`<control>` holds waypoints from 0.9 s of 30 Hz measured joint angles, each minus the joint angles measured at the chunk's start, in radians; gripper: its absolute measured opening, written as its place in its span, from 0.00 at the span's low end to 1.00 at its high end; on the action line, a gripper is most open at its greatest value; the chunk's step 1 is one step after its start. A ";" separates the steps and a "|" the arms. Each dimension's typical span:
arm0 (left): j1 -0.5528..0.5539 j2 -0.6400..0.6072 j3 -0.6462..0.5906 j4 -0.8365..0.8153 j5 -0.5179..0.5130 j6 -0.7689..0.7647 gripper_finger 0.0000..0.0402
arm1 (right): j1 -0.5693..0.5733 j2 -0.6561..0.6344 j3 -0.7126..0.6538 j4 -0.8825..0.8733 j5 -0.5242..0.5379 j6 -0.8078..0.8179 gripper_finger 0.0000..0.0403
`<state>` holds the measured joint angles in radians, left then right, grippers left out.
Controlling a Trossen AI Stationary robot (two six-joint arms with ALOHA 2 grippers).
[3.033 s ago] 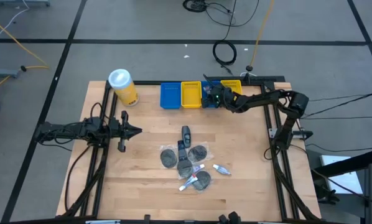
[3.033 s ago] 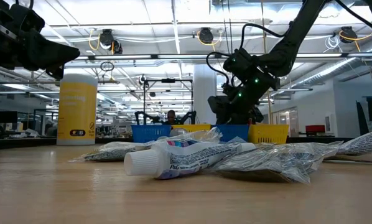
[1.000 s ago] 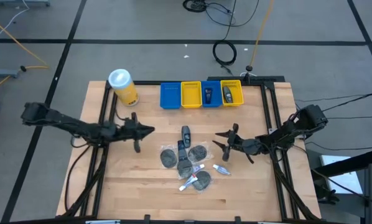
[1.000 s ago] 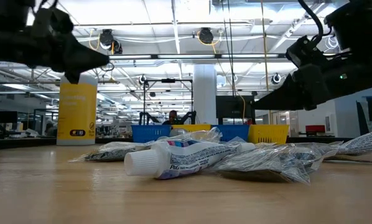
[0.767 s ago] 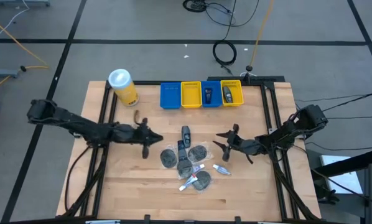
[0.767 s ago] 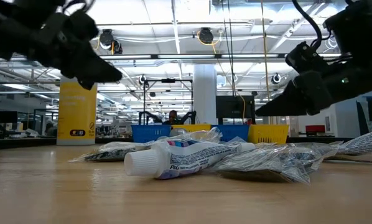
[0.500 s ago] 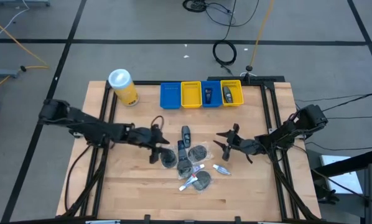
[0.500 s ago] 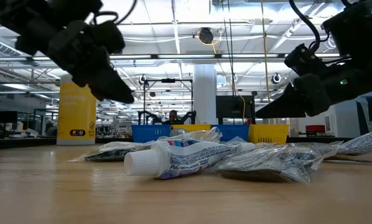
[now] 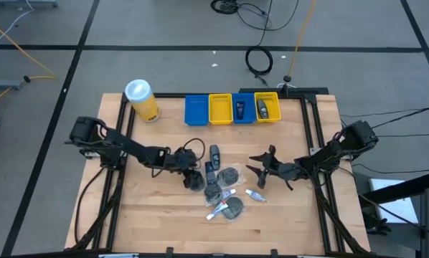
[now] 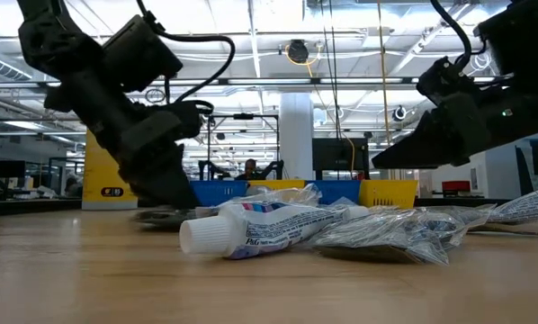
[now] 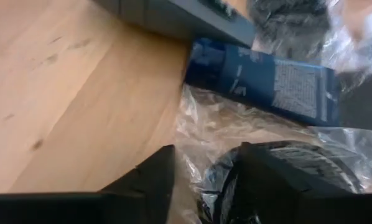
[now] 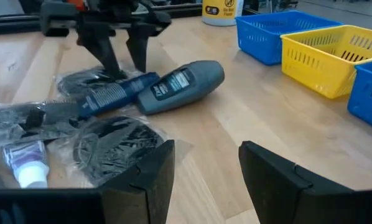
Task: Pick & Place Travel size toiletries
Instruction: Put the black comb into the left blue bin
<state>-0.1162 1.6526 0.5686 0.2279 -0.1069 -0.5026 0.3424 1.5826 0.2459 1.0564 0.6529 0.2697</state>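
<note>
From the high view, the left gripper (image 9: 191,174) is seen lowered over the near-left edge of the heap of travel size toiletries (image 9: 218,188) at mid-table, right above a bagged dark disc (image 9: 194,182); the right gripper (image 9: 257,165) is held just beside the heap's far-right edge, so the left arm is judged the nearer to that disc. A grey bottle (image 9: 214,153) and a blue tube (image 9: 211,176) are laid end to end, their long axes running from the bins (image 9: 232,109) toward the table's near edge. In the low view, the left gripper (image 10: 165,193) is shown down at the table surface, at the heap's end. In the left wrist view, the fingers (image 11: 142,180) are seen parted and empty, the disc (image 11: 304,171) lying straight ahead under one of them, the blue tube (image 11: 260,78) lying crosswise beyond. In the right wrist view, the right gripper (image 12: 201,165) is seen spread and holding nothing, the grey bottle (image 12: 183,84) ahead of it.
</note>
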 joint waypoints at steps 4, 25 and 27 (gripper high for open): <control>0.000 0.010 0.001 0.004 0.026 0.029 0.27 | 0.000 0.000 0.000 0.005 0.000 0.018 0.42; 0.066 -0.311 0.225 -0.325 -0.236 0.411 0.01 | 0.000 0.000 0.000 -0.022 -0.002 0.072 0.42; 0.098 -0.306 0.308 -0.406 -0.338 0.543 0.01 | 0.000 0.000 0.000 -0.022 -0.001 0.085 0.42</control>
<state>-0.0182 1.3464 0.8763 -0.1779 -0.4444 0.0401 0.3425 1.5822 0.2455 1.0342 0.6522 0.3544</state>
